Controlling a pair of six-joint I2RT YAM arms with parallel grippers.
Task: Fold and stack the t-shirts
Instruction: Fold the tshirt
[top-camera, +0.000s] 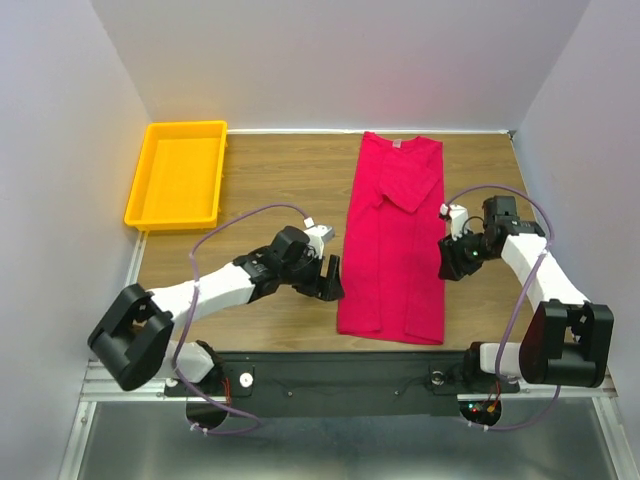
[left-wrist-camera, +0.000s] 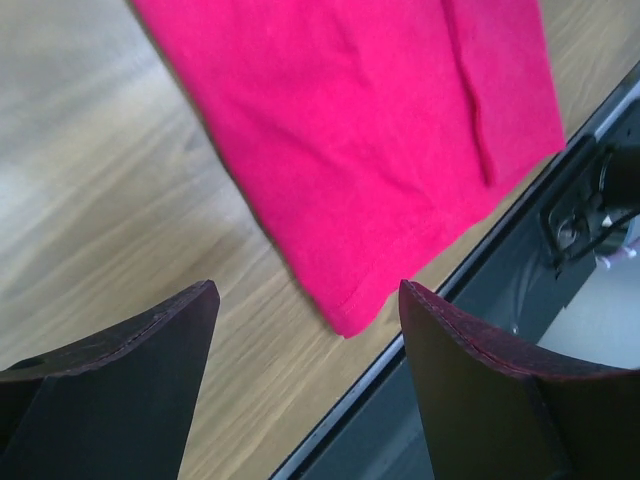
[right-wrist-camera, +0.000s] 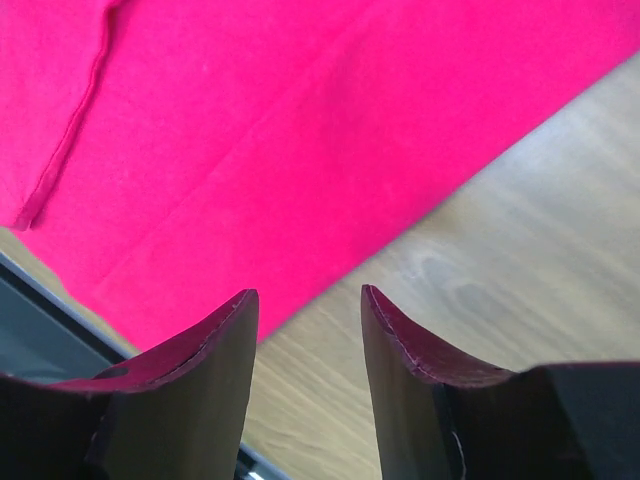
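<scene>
The crimson-red t-shirt (top-camera: 392, 240) lies flat on the wooden table, folded lengthwise into a long strip, collar at the far end and hem toward the arms. My left gripper (top-camera: 330, 282) hovers open just left of the strip's near left part; its wrist view shows the t-shirt's hem corner (left-wrist-camera: 350, 310) ahead of the wide-apart fingers. My right gripper (top-camera: 450, 262) sits at the strip's right edge, open with a narrower gap and nothing between the fingers; the t-shirt's edge (right-wrist-camera: 300, 200) runs just ahead of the tips.
A yellow plastic tray (top-camera: 178, 174) stands at the table's far left. The black rail (top-camera: 340, 365) of the arm mounts runs along the near edge, close to the hem. White walls close the sides and back.
</scene>
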